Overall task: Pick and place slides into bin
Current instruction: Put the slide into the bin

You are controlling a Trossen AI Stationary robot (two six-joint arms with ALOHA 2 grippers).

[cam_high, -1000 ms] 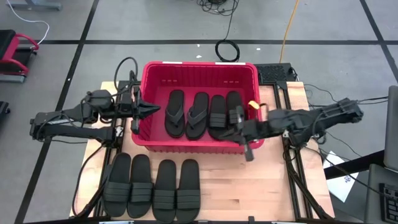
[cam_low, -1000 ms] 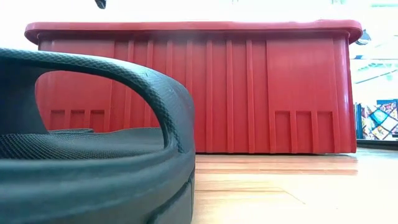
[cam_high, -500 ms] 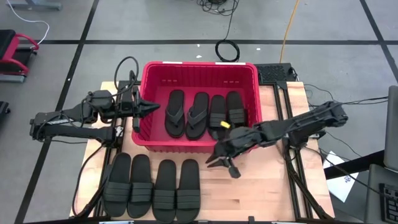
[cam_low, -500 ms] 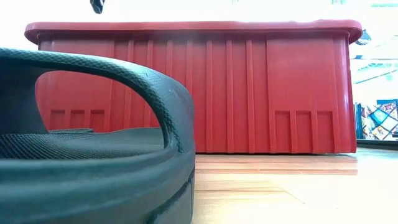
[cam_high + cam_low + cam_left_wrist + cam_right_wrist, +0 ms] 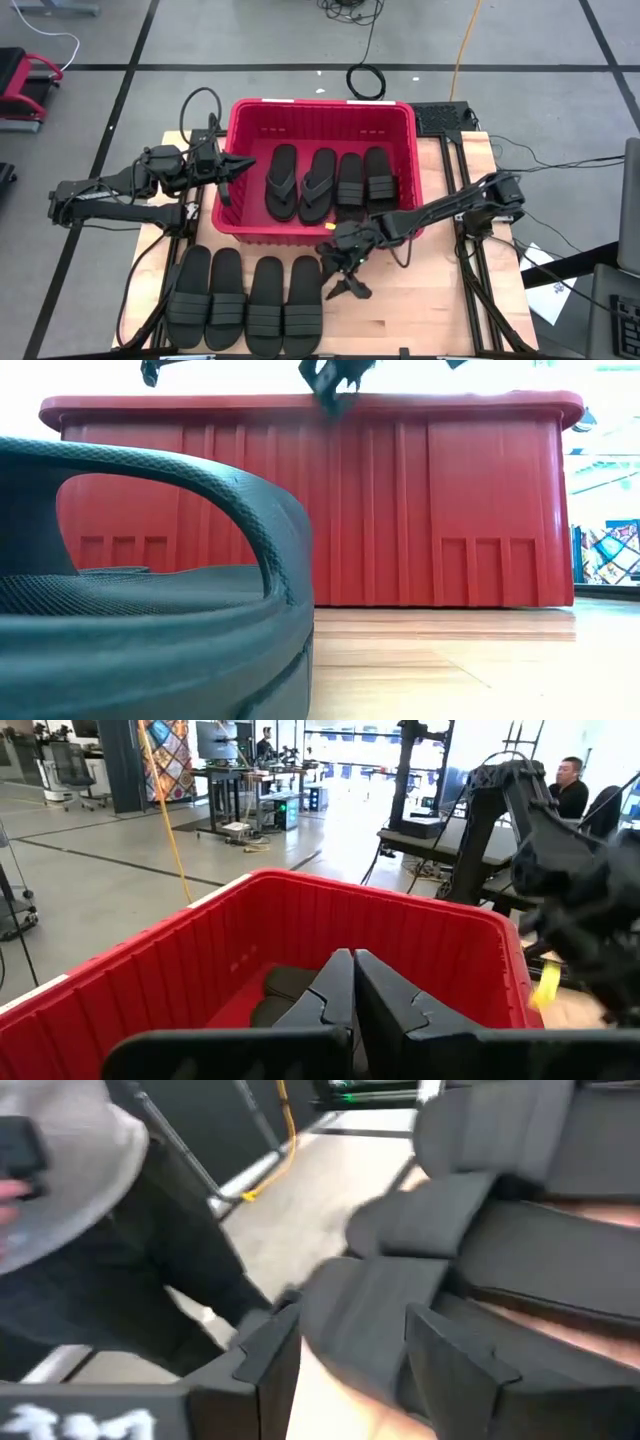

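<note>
Task roughly half complete. Four slides (image 5: 330, 182) lie side by side inside the red bin (image 5: 320, 108): two thong-style and two band-strap. Four band-strap slides (image 5: 245, 300) remain in a row on the bench (image 5: 430, 300), in front of the bin. The right end effector (image 5: 345, 275) is well above the bench just beside the rightmost remaining slide, fingers spread apart and nothing between them; judged to be approaching that slide for the next pick. The left end effector (image 5: 350, 988) hangs over the bin's left rim, fingers pressed together, carrying nothing. Outstanding: four slides to lift and deposit; floor space in the bin looks limited, so stacking is likely.
</note>
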